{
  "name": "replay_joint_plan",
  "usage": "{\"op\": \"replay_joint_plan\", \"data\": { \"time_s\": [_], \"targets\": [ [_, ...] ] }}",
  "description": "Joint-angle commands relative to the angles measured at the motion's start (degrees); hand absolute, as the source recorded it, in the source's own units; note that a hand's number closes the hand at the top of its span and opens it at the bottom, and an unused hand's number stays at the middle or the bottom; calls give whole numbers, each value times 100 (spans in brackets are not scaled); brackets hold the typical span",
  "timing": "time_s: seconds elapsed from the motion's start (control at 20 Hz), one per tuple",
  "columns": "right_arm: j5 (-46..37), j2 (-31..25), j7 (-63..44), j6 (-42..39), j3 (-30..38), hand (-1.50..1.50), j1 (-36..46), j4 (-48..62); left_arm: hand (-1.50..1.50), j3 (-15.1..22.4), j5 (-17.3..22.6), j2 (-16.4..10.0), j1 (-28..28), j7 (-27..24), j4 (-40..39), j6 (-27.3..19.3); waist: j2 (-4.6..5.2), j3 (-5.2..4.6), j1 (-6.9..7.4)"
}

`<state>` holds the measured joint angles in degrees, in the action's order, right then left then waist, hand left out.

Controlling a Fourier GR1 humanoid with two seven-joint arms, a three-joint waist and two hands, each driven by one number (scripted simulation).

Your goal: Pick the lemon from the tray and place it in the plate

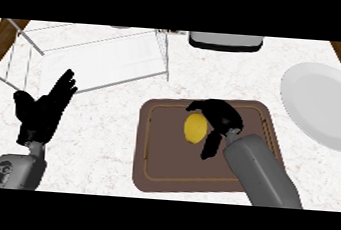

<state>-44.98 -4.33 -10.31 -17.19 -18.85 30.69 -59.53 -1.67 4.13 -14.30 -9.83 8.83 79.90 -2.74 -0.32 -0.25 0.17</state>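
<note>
lemon (194,128) — lies on the brown tray (171,162), mid-surface (96,152) | right hand (221,119) just beside it, fingers (197,107) curled round its top, thumb by its lower end | left hand (44,109) at left — fingers straight, spread | white plate (326,105) right of tray, apart

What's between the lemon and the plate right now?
Head view: the right hand, curled round the lemon, then bare tray floor, its rim and a strip of counter before the plate.
</note>
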Motion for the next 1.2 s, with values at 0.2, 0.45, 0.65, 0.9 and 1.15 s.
{"op": "replay_joint_plan", "data": {
  "time_s": [0.2, 0.45, 0.65, 0.9, 1.15],
  "targets": [
    [-228, 270, 613, 202, -40, 150, -224, 162, 0, -2, -109, 94, 203, 117, 395, 67, 33, 26, 13],
    [-391, 420, 418, 355, -146, 150, -566, -321, 0, -237, -42, 50, -189, 199, -57, 171, 31, 25, -19],
    [-789, 308, 60, 1354, 215, 150, -99, -78, 0, -182, -103, 103, -231, 310, 58, 58, 38, 26, -10],
    [-784, -120, -1257, 1921, 1588, 150, 1007, 829, 0, -23, -103, 197, 45, 64, 153, 190, 94, 29, 193],
    [-1636, -376, -1722, 3507, 1615, 150, 1350, 655, 0, -80, -119, 229, 166, -153, 82, 157, 57, 23, 133]
  ]
}}
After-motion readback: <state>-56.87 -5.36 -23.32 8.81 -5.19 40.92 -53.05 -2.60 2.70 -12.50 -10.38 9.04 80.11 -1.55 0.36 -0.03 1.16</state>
